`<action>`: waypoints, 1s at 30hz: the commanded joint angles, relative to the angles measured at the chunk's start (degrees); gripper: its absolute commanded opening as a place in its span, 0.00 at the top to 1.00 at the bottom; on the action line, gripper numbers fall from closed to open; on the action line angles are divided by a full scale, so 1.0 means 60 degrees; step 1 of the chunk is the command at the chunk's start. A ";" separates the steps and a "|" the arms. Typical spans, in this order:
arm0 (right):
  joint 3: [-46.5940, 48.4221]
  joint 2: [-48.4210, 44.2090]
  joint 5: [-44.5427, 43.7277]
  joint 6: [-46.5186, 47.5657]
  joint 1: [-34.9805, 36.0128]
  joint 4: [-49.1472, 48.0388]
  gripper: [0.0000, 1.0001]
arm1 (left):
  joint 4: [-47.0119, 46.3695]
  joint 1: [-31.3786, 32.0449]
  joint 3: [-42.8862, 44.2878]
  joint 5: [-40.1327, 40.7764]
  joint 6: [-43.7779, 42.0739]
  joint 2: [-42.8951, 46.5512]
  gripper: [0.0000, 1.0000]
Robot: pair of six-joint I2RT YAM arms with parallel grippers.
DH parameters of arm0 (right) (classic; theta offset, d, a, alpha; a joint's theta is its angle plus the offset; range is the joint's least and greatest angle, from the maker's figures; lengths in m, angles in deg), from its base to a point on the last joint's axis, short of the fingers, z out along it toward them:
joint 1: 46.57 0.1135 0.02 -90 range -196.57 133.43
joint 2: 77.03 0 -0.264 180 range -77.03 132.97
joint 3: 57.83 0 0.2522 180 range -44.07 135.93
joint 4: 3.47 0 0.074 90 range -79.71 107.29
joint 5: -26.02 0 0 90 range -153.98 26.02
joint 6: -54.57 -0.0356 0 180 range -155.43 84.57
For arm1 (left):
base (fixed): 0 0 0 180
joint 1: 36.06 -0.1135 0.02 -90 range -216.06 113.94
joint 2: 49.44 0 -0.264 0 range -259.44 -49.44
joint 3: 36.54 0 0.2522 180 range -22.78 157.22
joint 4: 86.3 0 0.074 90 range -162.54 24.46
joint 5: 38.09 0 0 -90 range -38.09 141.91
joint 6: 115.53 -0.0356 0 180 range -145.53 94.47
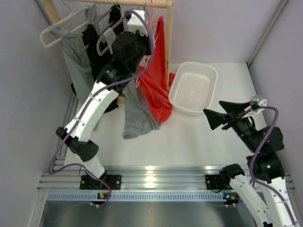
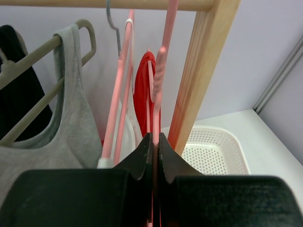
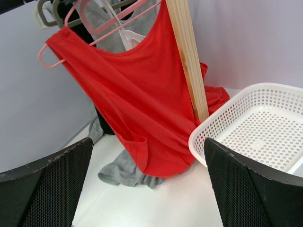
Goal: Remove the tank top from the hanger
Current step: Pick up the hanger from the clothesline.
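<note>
the black two-finger right claw (image 1: 215, 109) hovers nearest, its jaws spread wide and holding nothing, above the white table (image 1: 180, 142) near the white perforated plastic basket (image 1: 193, 87). beyond it the red fabric tank top (image 3: 142, 104) hangs on a thin pink plastic hanger (image 2: 163, 71), draped against the pale wooden rack post (image 3: 187, 52), with its hem down on the table over a crumpled grey garment (image 3: 128, 172). farthest back, the left claw (image 2: 156, 139) is pressed together, pinching the hanger's pink rod high beside the post.
</note>
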 commanded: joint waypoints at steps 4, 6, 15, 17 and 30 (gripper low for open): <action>0.0266 -0.0092 0.0152 -0.0013 0.0071 0.0162 0.01 | -0.1149 -0.0043 -0.1597 -0.0442 0.0576 0.2193 1.00; 0.0207 -0.0092 0.0137 -0.0028 0.0071 0.0147 0.00 | -0.1135 -0.0043 -0.2037 -0.0896 0.0926 0.2589 1.00; 0.0134 0.0362 0.0444 -0.0058 0.0071 -0.0043 0.01 | -0.1120 -0.0043 -0.4761 -0.2462 0.2275 0.5225 1.00; 0.0075 0.0508 0.0722 -0.0087 0.0071 -0.0320 0.01 | -0.1106 -0.0043 -0.5274 -0.2654 0.2436 0.6057 1.00; -0.0804 0.1402 0.3080 -0.0892 0.0085 -0.3279 0.01 | -0.0388 -0.0043 -0.7181 -0.6959 0.4281 0.8874 1.00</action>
